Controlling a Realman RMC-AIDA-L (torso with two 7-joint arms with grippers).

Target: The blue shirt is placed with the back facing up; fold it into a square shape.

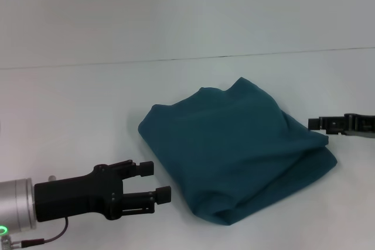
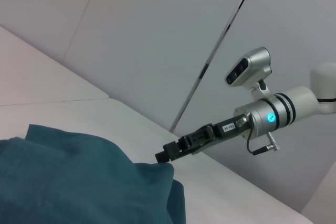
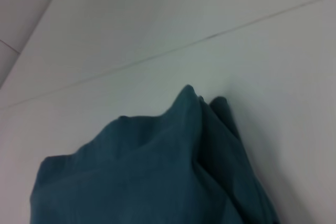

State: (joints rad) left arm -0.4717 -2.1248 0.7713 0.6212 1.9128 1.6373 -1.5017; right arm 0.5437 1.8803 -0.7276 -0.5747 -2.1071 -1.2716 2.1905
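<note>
The blue shirt [image 1: 234,150] lies on the white table as a thick, roughly square folded bundle, plain side up, with loose layered edges at its front and right. It also fills the lower part of the right wrist view as the shirt [image 3: 157,177]. My left gripper [image 1: 157,181] hovers open and empty at the front left, a short way off the shirt's left edge. Level with the shirt's right edge, my right gripper [image 1: 313,124] reaches in from the right. The left wrist view shows the shirt [image 2: 79,177] with the right gripper [image 2: 164,156] just beside its corner.
The white table [image 1: 88,103] stretches around the shirt on all sides. A thin dark seam [image 1: 187,58] runs across it behind the shirt.
</note>
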